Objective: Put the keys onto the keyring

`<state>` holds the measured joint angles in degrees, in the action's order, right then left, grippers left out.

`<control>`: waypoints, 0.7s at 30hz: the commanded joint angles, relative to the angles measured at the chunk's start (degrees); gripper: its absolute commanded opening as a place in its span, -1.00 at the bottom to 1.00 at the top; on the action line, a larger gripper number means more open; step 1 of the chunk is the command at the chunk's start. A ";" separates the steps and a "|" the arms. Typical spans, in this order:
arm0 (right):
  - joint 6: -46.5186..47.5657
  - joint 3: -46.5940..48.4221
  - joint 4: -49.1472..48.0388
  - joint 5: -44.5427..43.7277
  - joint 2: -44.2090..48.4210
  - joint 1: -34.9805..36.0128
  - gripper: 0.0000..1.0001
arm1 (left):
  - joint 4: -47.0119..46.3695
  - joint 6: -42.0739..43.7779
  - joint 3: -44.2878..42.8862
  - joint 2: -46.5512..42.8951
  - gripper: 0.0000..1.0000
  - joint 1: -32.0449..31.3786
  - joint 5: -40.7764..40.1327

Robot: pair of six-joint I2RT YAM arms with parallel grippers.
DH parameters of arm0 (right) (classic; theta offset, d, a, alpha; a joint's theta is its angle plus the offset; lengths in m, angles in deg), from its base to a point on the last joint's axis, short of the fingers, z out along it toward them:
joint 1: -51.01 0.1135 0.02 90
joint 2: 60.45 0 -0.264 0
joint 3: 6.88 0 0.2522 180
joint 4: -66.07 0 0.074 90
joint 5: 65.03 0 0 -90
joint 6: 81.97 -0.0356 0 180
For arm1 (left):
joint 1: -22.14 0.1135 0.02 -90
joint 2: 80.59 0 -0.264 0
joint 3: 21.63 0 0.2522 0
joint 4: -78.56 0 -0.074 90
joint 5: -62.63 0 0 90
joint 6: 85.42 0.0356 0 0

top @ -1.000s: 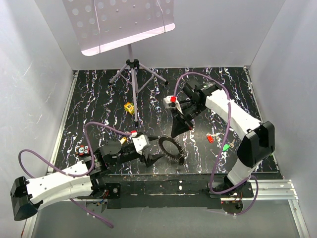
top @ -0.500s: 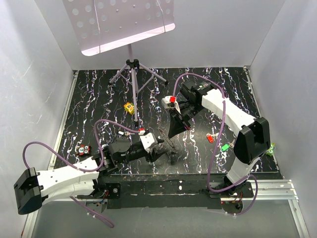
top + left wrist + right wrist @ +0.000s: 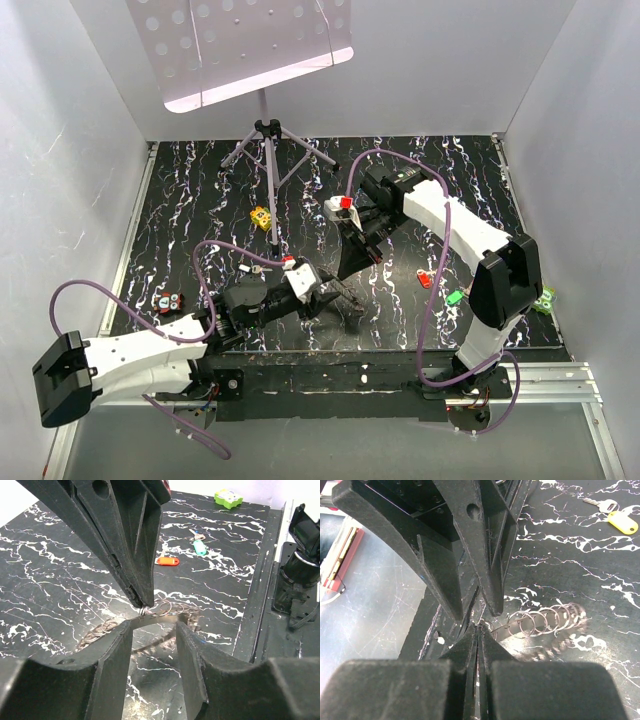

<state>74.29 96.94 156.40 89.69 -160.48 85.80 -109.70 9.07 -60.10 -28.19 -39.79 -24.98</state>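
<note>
Keyring (image 3: 171, 611), a string of wire rings, is at the 6 o'clock side of the black marbled surface (image 3: 200, 200). The right pincer (image 3: 142, 601), clenched, grasps one of its rings. The left pincer (image 3: 152, 630) straddles the rings, jaws partly apart; whether it grips I cannot tell. Red key (image 3: 425, 278) and green key (image 3: 455, 297) lie at 4 o'clock, well apart from it.

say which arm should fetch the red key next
Left, probably: the right gripper is shut, pinching the keyring, while the left gripper is open, though the red key lies nearer the right arm.
</note>
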 commanded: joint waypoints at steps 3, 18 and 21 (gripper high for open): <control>1.50 -0.24 14.04 3.30 0.18 0.46 -0.97 | -1.97 1.48 -0.87 1.47 -0.27 0.23 -1.52; 2.03 -0.24 14.65 3.21 -0.25 0.72 -0.97 | -3.38 2.10 -1.13 2.44 -0.44 0.23 -5.38; 2.03 -0.24 14.65 3.21 -0.34 0.64 -0.97 | -3.47 2.19 -1.04 2.44 -0.46 0.23 -5.56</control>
<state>75.45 96.94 156.40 89.78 -161.11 86.08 -111.73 10.39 -60.12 -25.15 -39.79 -29.11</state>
